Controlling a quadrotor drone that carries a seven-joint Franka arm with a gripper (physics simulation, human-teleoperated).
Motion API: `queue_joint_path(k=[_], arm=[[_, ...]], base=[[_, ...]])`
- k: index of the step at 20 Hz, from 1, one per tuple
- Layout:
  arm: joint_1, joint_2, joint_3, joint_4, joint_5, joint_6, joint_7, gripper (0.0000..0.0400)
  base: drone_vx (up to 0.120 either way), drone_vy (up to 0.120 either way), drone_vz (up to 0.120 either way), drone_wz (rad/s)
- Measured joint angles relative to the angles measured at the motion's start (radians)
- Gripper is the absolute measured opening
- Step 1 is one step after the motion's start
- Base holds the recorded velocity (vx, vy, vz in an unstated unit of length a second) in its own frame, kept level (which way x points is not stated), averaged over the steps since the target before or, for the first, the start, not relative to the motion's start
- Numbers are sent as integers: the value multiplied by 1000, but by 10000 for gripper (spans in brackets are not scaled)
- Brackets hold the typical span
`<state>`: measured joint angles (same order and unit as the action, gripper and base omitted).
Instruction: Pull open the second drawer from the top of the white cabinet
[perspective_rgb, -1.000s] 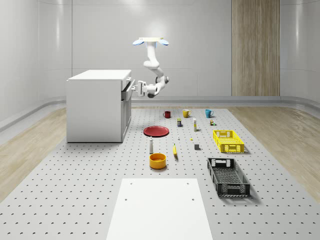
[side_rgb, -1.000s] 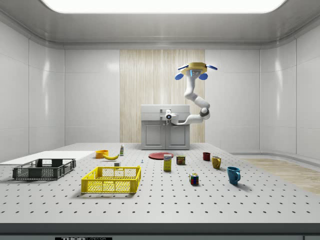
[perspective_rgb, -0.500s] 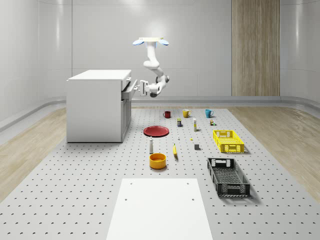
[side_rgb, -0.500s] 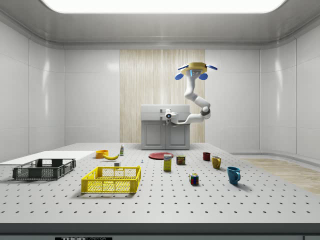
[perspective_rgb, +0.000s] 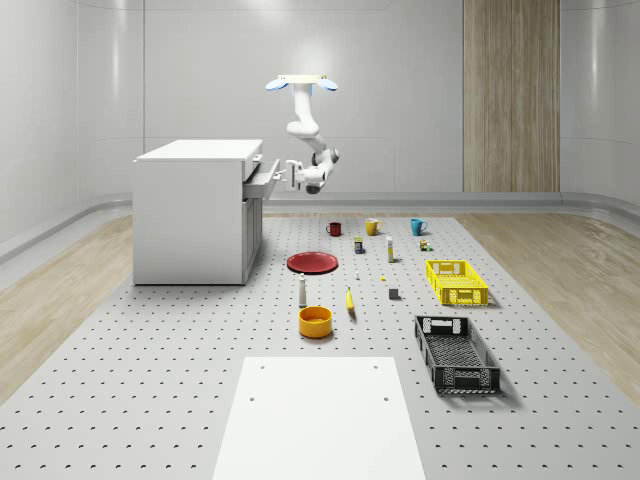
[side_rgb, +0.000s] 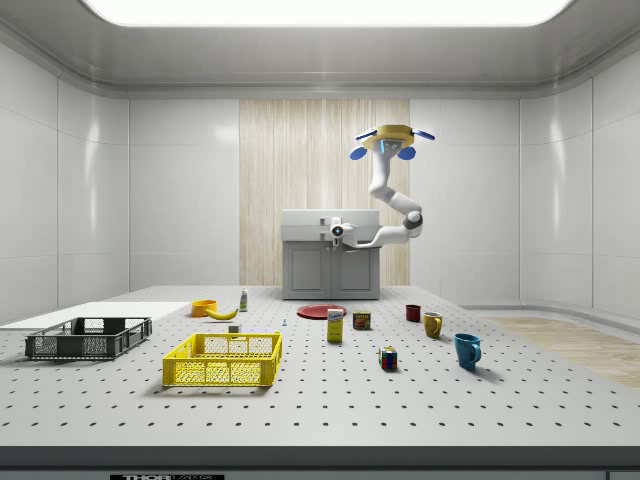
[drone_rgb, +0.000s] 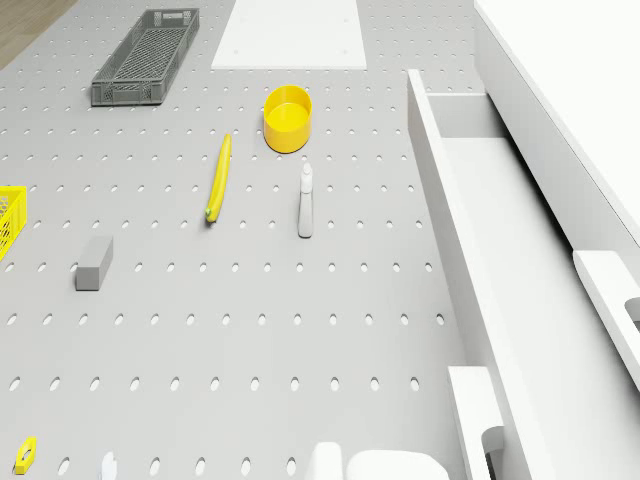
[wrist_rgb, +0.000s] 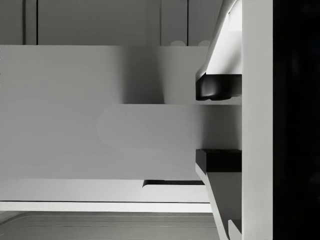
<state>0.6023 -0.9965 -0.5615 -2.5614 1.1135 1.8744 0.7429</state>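
Drawer out, my gripper (perspective_rgb: 291, 176) clamped on its handle (wrist_rgb: 150, 132).

The drone view looks down beside the white cabinet (perspective_rgb: 195, 210); its drawer (drone_rgb: 520, 250) juts out and looks bare inside. My wrist view shows fingertips (wrist_rgb: 218, 86) pinching the handle; the whole-scene view shows the yellow crate (perspective_rgb: 456, 281) and black crate (perspective_rgb: 456, 353), both bare.

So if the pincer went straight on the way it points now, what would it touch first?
Most likely the drawer front of the white cabinet: the pincer points at it, with the handle between its pads. Depth is unclear.
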Motion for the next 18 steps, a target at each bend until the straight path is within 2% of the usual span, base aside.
queue_joint_path(k=[1, 2, 3, 8, 10, 14, 16, 18], arm=[[3, -12, -10, 3, -29, -1, -26, 175], [3, -12, -21, 3, -33, -7, -38, 158], [2, -14, -30, 6, -38, -14, -33, 147], [5, -33, -81, 22, -90, -44, 29, 152], [13, -51, -98, 35, -123, -50, 77, 190], [20, -63, -145, 50, -164, -74, 58, 167], [44, -109, -157, 72, -225, -71, 160, 263], [56, -116, -184, 76, -245, -74, 137, 227]], base=[[0, 0, 0, 0], [0, 0, 0, 0], [0, 0, 0, 0], [0, 0, 0, 0], [0, 0, 0, 0], [0, 0, 0, 0], [0, 0, 0, 0], [0, 0, 0, 0]])
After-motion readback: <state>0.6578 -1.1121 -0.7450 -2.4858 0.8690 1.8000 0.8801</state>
